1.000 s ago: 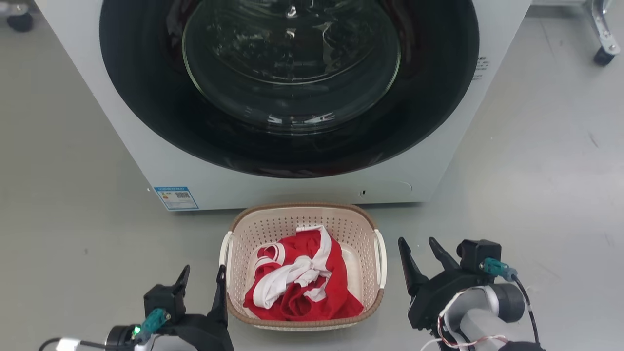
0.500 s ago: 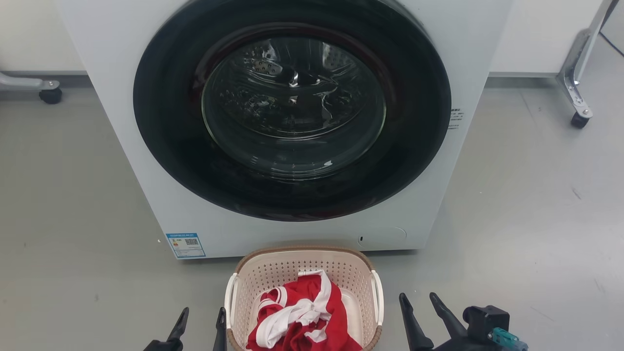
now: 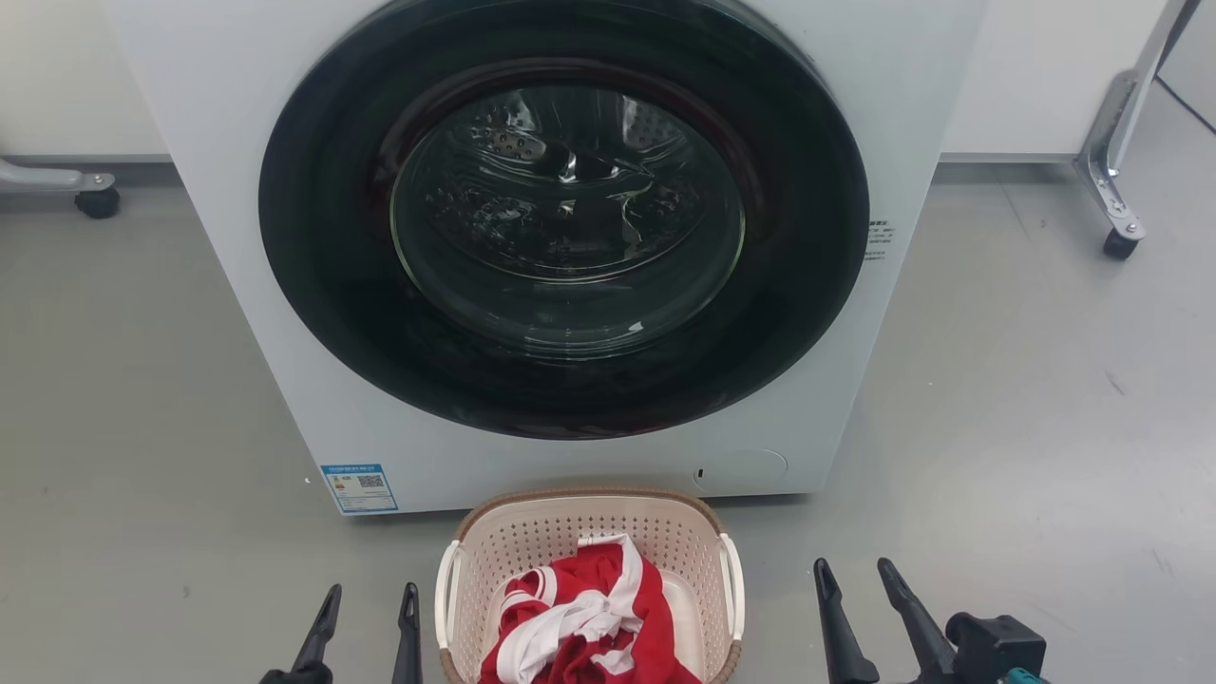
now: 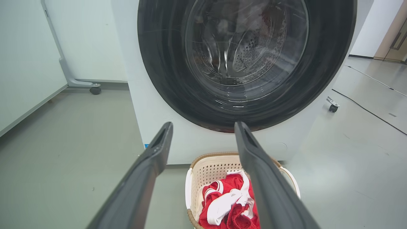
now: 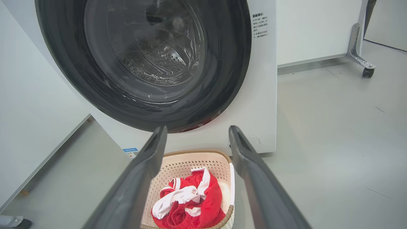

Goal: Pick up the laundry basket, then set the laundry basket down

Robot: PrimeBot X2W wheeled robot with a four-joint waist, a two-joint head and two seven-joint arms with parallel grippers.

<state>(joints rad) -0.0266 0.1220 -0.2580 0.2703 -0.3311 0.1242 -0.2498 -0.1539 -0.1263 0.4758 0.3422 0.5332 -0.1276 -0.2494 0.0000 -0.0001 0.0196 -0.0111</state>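
Nearest the robot, the left claw [image 3: 371, 591] and the right claw [image 3: 855, 567] both stand with fingers spread and nothing between them. They point forward on either side of the laundry basket [image 3: 551, 541], and neither touches it. The left one is just beside the basket's left handle [image 3: 445, 598]. The right one stands a little farther out from the right handle [image 3: 731, 589].

The basket rests on the grey floor [image 3: 997, 427] between the claws, and a red and white garment [image 3: 579, 617] is heaped inside it. Its far rim sits close to the foot of the washing machine [image 3: 902, 95], whose round glass door [image 3: 570, 218] is closed.

If a lift comes from here, the uneven gaps are the likeliest trouble. The nearer claw would meet its handle first and shove the light basket sideways before the other arrives. The handles look thin and smooth, so a shallow pinch could slip. If one arm rose ahead of the other, the basket would tip and the garment could slide out. A forward swing could also knock the rim against the machine's front panel.
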